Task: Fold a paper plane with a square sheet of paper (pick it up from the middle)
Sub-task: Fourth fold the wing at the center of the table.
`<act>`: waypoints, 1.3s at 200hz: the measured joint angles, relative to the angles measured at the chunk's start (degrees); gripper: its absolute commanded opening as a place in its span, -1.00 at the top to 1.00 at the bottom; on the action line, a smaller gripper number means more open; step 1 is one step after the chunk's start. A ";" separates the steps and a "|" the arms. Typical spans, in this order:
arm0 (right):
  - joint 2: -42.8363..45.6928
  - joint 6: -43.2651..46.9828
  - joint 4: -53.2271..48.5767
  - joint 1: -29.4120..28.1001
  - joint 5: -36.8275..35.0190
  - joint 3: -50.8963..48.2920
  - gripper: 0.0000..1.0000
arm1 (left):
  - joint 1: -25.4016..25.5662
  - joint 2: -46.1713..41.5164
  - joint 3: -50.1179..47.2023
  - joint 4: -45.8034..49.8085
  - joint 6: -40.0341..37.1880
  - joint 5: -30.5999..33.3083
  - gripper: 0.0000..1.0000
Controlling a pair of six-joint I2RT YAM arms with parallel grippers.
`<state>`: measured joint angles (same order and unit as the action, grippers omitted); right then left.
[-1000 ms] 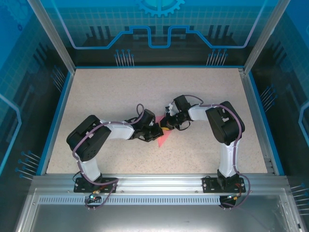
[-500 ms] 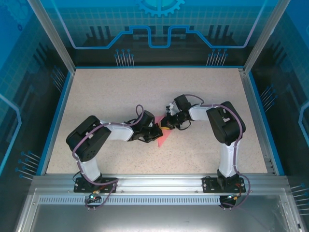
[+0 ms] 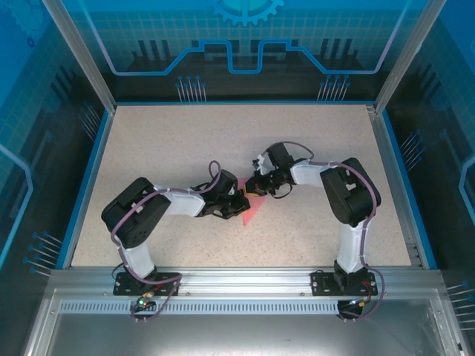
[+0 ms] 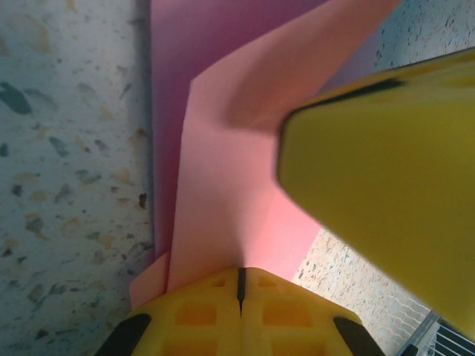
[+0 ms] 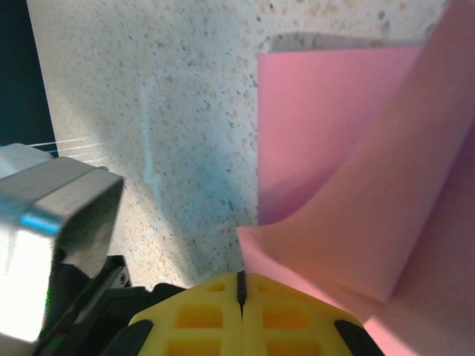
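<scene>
- The sheet of paper point(image 3: 253, 211), pink-red and no longer flat, sits near the middle of the speckled table point(image 3: 185, 141), right between the two grippers, with a pointed corner sticking out toward the near edge.
- In the left wrist view the sheet point(image 4: 223, 200) rises from the fingertips as a bent flap with a sharp crease. A darker, shaded layer lies behind it against the table.
- In the right wrist view the sheet point(image 5: 326, 133) shows a flat layer farther off and a curled layer bowing up on the right.
- I cannot tell whether its underside touches the table.
- The left gripper point(image 3: 241, 202) comes in from the left. Its yellow fingertips point(image 4: 240, 285) are pressed together with no gap, and the sheet's edge is pinched between them.
- The right gripper point(image 3: 256, 191) comes in from the right and just behind. Its yellow fingertips point(image 5: 240, 289) are likewise closed tight on the sheet's near edge.
- One yellow finger point(image 4: 386, 170) of the right gripper looms large in the left wrist view, just beside the raised flap, so the two grippers are very close together.
</scene>
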<state>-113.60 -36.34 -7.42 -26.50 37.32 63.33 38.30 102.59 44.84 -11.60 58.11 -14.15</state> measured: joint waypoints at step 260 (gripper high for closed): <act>-8.28 3.10 -3.43 8.59 -5.42 12.41 0.91 | 0.07 -1.27 -3.17 -3.10 -2.43 -0.02 0.93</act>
<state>-121.89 -33.23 -10.85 -17.91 31.90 75.75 38.37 101.32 41.67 -14.70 55.68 -14.17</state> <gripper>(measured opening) 0.044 0.048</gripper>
